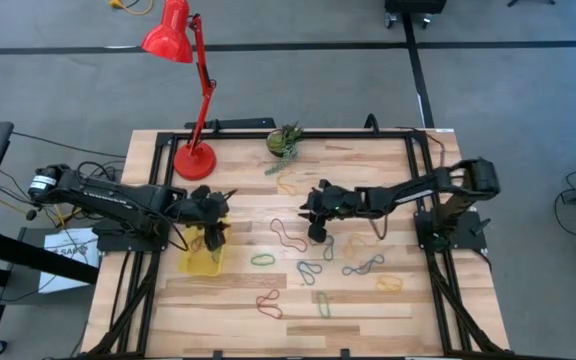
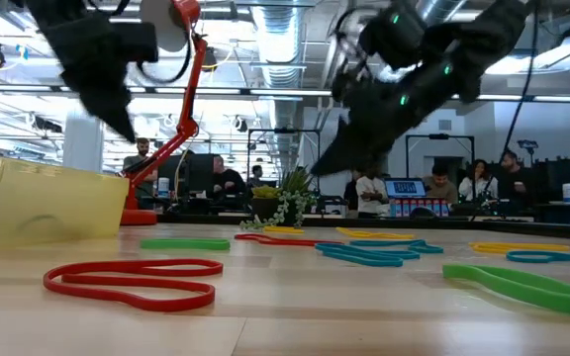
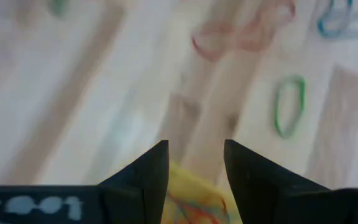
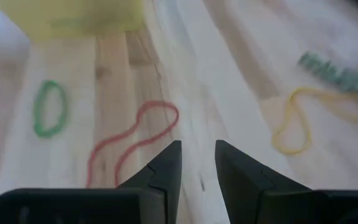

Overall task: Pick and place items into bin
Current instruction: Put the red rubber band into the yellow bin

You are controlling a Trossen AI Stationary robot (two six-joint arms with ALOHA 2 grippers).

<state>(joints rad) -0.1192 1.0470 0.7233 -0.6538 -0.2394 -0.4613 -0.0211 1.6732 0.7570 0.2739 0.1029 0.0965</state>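
Note:
The yellow translucent bin (image 1: 200,262) sits on the table at the left, with a few red and orange bands (image 3: 188,208) in it. My left gripper (image 1: 211,235) hovers over the bin's far end, open and empty (image 3: 194,149). My right gripper (image 1: 318,235) hangs above the table's middle, narrowly open and empty (image 4: 197,149), beside a red band (image 1: 288,235) that lies flat just in front of its fingers (image 4: 135,140). Other loose bands lie flat on the wood: green (image 1: 262,260), teal (image 1: 308,272), blue (image 1: 363,266), yellow (image 1: 389,284), red (image 1: 269,305).
A red desk lamp stands with its base (image 1: 194,160) at the far left. A green plant-like clump (image 1: 285,142) sits at the far middle, with a yellow band (image 1: 288,183) near it. Black rails (image 1: 423,180) run along the table's sides. People sit in the room behind (image 2: 369,188).

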